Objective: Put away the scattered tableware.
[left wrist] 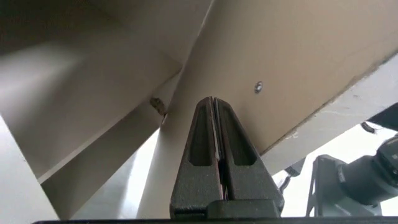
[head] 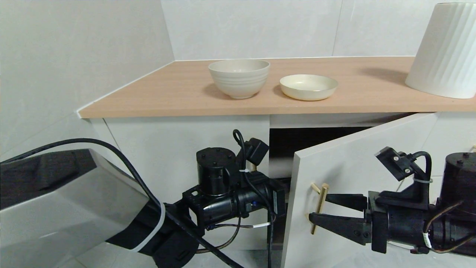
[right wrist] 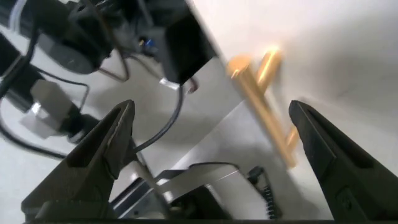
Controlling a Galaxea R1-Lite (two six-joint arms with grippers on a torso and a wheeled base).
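The ribbed bowl (head: 239,78) and shallow dish (head: 308,86) were found on the countertop (head: 167,96). Both were judged rigid, smooth and breakable; a rim grasp is advised. The right gripper (head: 319,208) was spread open about the brass handle (head: 322,195); the left gripper (left wrist: 213,104) was clenched empty.

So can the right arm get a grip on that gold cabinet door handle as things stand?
Probably yes. The right gripper is open and pointed straight at the gold handle on the half-open cabinet door, close to it, with nothing in between.
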